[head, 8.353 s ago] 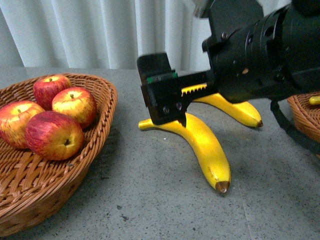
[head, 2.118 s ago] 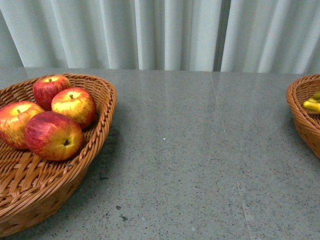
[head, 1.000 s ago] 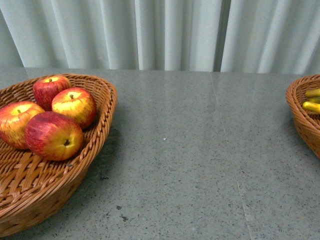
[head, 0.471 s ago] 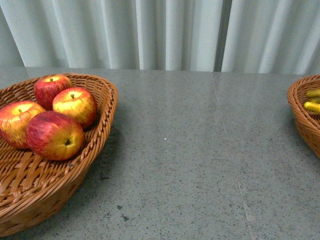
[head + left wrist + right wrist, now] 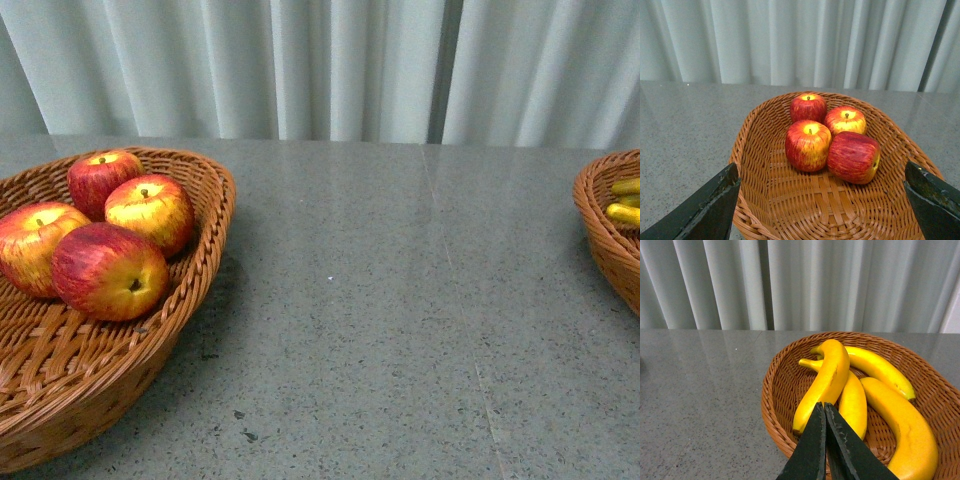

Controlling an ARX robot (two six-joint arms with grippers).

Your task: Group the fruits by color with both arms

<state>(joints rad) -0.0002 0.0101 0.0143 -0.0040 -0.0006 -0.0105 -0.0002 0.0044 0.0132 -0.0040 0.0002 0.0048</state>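
Right gripper (image 5: 824, 440): fingers pressed together, holding nothing, poised above the near rim of the right basket (image 5: 771, 405). Left gripper (image 5: 822, 200): fingers spread wide apart, empty, poised at the near end of the left basket (image 5: 747, 135).

Fruit position: four apples (image 5: 809, 145) sit clustered in the left basket, touching one another. Four bananas (image 5: 827, 377) lie in the right basket, one resting across the others. In the front view the apples (image 5: 108, 270) occupy the left basket (image 5: 200, 270); only banana tips (image 5: 622, 213) show at the frame edge in the right basket (image 5: 595, 235). The grey table (image 5: 380, 320) between the baskets carries no fruit.

Assessment: sorting appears complete, each colour in its own basket. Step in hand is likely retreat. Next move calls only for both arms to pull clear without brushing the wicker rims.
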